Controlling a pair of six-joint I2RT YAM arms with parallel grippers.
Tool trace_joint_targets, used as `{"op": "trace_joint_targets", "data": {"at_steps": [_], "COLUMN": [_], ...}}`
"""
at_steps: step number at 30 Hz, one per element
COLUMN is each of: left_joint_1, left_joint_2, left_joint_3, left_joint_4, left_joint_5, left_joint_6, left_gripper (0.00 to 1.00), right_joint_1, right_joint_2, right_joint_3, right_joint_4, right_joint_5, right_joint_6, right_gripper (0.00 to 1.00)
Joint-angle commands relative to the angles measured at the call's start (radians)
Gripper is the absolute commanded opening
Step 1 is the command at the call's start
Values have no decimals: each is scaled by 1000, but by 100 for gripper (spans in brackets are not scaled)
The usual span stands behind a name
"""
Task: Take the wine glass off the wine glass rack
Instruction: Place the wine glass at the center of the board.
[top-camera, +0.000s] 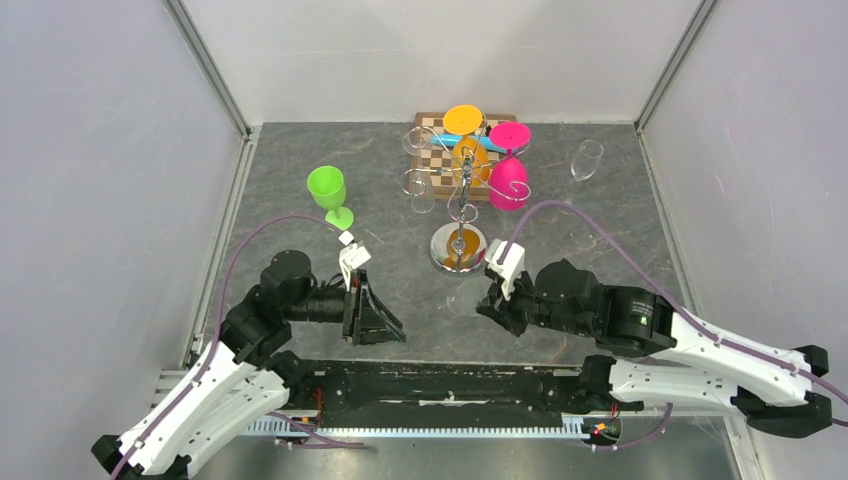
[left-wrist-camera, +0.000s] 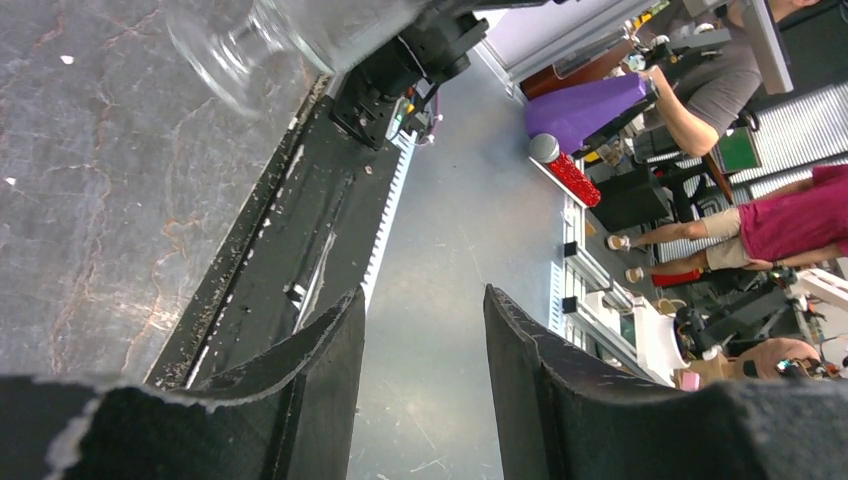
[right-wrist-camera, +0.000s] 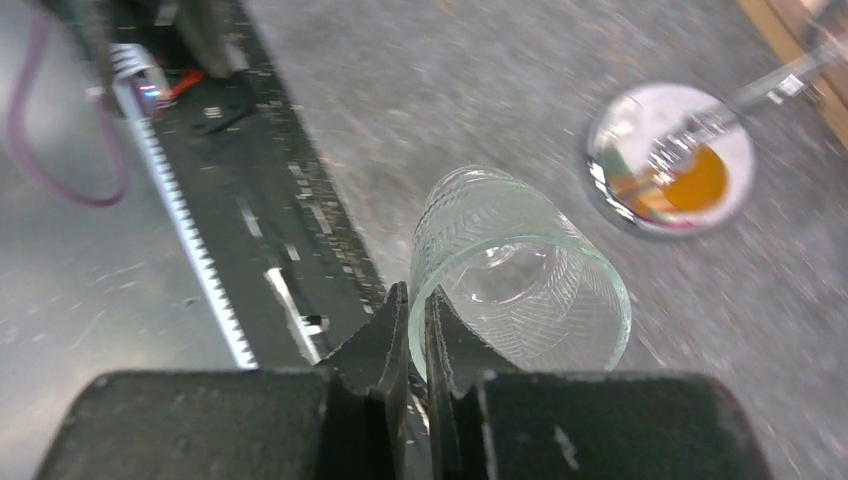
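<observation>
Wine glass (right-wrist-camera: 520, 280) in right claw (right-wrist-camera: 418, 297), ribbing wrist-view only

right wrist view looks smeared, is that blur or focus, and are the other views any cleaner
Right wrist: the table and the rack base are streaked, like motion blur, while the clear glass in the right gripper looks crisp. Left wrist: sharp. Top external: sharp, evenly lit.

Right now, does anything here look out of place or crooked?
The clear glass pinched in the right gripper is upright, like the green glass. Nothing looks spilled or broken.
</observation>
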Motion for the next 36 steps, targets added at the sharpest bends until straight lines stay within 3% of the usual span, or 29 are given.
{"op": "trace_joint_targets", "data": {"at_steps": [1,11,24,36], "left_joint_1": [2,1,2,2], "left_joint_2": [21,-21,-71,-69], "left_joint_3": [7,9,-3,-15], "left_joint_4": [57,23,18,36], "left_joint_5": [-46,-50,-63,-72], "left_joint_6": [53,76,77,60], "left_gripper": [53,53,53,53], "right_joint_1": [-65,-401,-890,-1082], "right_joint_2": [0,41,142,301], "right_joint_3": [0,-29,-71,-68], "right_joint_4": [-46,-109,-7,126], "right_joint_5": [222,149,39,43], "right_joint_6": [70,41,29,25], "right_gripper": [0,0,0,0]}}
